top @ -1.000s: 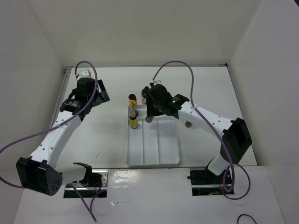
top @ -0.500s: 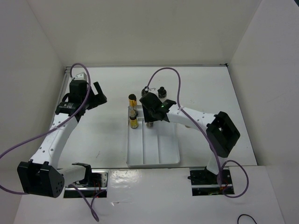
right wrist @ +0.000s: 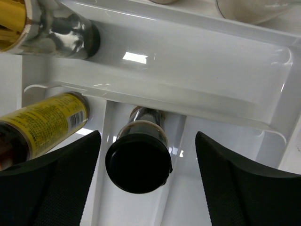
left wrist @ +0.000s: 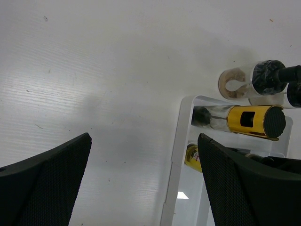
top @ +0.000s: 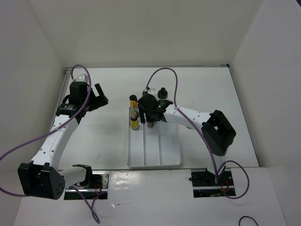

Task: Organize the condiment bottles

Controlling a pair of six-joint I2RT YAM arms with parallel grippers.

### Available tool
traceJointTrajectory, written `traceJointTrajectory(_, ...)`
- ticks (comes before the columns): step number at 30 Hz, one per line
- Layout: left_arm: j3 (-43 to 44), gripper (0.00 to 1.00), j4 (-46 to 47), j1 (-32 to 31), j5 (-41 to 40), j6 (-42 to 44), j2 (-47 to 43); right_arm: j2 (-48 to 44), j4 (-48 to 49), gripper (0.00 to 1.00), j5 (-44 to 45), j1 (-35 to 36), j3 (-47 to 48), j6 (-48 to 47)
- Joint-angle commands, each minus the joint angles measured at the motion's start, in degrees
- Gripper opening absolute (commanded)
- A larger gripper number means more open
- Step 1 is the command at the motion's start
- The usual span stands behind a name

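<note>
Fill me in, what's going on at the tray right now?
The right gripper hangs open over the far end of the white tray. Its fingers sit on either side of a black-capped jar standing in the middle section, not touching it. A yellow-labelled jar stands in the left section beside it. The left gripper is open above the table left of the tray, holding nothing. Beyond the tray, another jar stands on the table.
</note>
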Motion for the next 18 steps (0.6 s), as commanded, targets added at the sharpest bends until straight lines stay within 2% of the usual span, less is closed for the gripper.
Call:
traceJointTrajectory(1, -0.2, 1.0, 2.07, 0.31, 1.29, 1.07, -1.13, -1.76, -3.24, 0.88, 2.38, 0.64, 2.33, 2.29)
traceJointTrajectory(8, -0.73, 1.0, 3.11, 1.37, 3.92, 1.6, -1.13, -12.2, -4.74, 0.91, 0.72, -0.84, 3.02, 3.35)
traceJointTrajectory(15, -1.26, 1.0, 3.65, 1.89, 5.67, 2.13, -0.08, -22.32, -2.1, 0.91, -0.96, -9.98, 0.31, 3.35)
traceJointTrajectory(18, -1.26, 1.0, 4.17, 1.9, 6.3, 2.13, -0.08, -22.95, -5.34, 0.91, 0.7, -17.36, -2.06, 3.35)
